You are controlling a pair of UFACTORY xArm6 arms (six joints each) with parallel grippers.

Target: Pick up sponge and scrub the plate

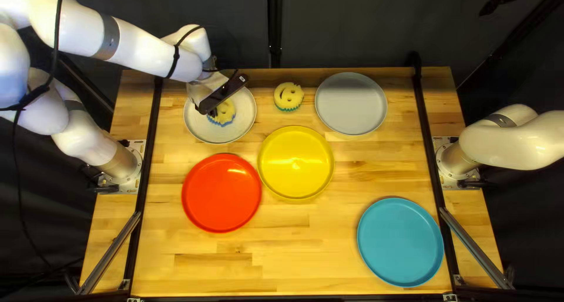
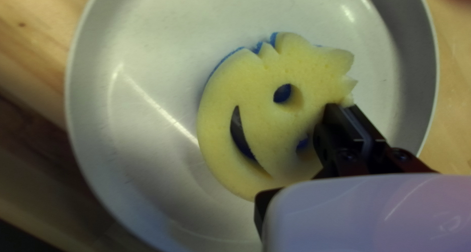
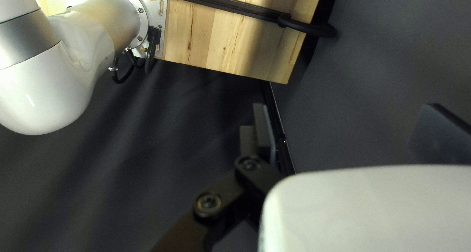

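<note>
Our left gripper [image 2: 344, 106] is clamped on one edge of the sponge [image 2: 245, 80], the yellow-and-blue one, near its spiky rim; the foam puckers beside the black fingers. That sponge lies over the white plate [image 1: 242, 115], at the left of the top left view; whether its whole underside meets the plate, we cannot tell. Our right gripper [image 3: 347, 119] is off beyond the table [image 3: 230, 41], fingers wide apart with nothing between them. Scrubbing looks like the step in hand, though how much has been done we cannot judge. Likeliest trouble: the hold is off-centre, so drag on the far side could fold the foam or twist it out of the grip. Next, the plate may skate along with the strokes – no gripper steadies it – and run into the red plate [image 1: 221, 193] or the yellow plate [image 1: 295, 163], both near. Pressing too low could put hard fingertips on the plate and scrape it; too light, and the sponge merely skims. A wide stroke might also catch the raised rim and tip the plate. Count: two sponges, the spare sponge [image 1: 288, 96] resting on the wood; five plates – white, red, yellow, grey plate [image 1: 351, 104], blue plate [image 1: 400, 242]; two arms, two grippers.
</note>
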